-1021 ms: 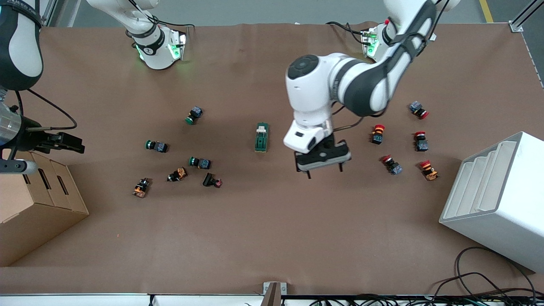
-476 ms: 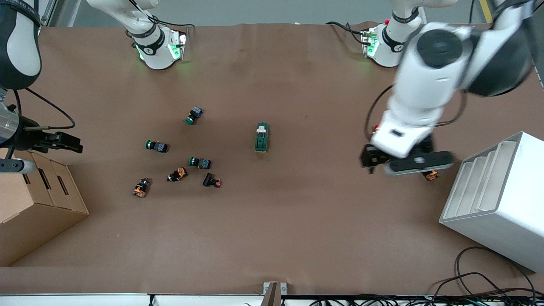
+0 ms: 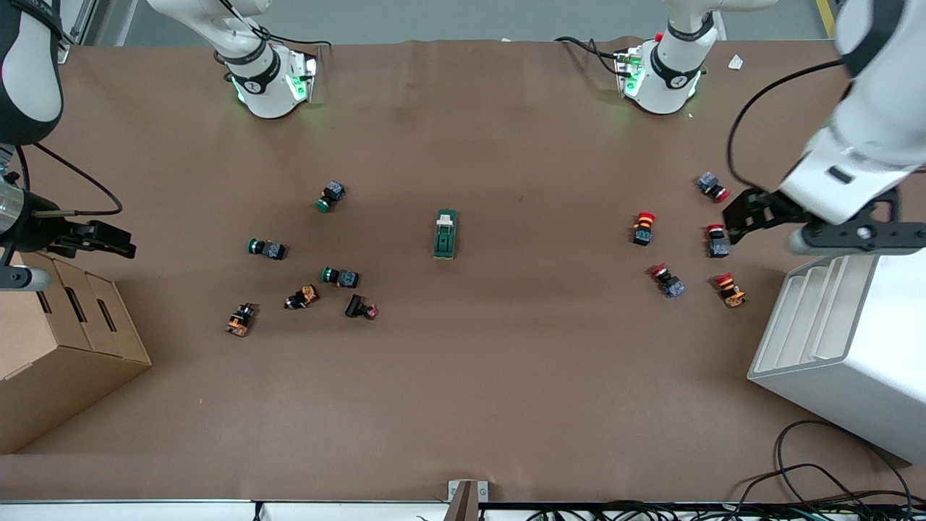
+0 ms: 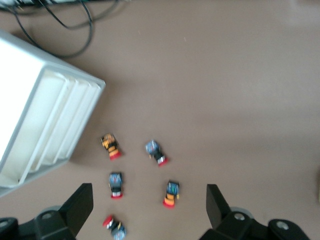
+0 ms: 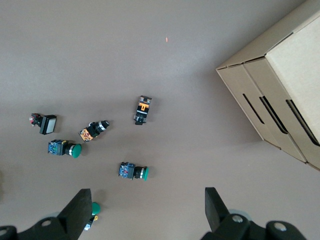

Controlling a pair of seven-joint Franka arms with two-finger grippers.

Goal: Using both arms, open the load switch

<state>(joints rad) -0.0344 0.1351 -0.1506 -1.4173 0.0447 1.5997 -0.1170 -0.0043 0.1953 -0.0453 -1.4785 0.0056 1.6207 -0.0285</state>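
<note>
One dark green rectangular load switch (image 3: pixel 445 234) with a white lever is seen mid-desk, flat and untouched, between six push buttons and five red-capped ones. Since earlier, the left claw (image 3: pixel 825 224) has been swung away over the white rack (image 3: pixel 846 340), open, empty. The right claw (image 3: pixel 108 241) waits over the cardboard box (image 3: pixel 51 362), open, empty.

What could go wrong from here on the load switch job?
Both tools are away from the load switch: left tool hangs open by the white rack, right tool open over the cardboard box. Reaching back, the left could clip the rack or sweep the red buttons. The loose switch may slide unless one tool braces it.
</note>
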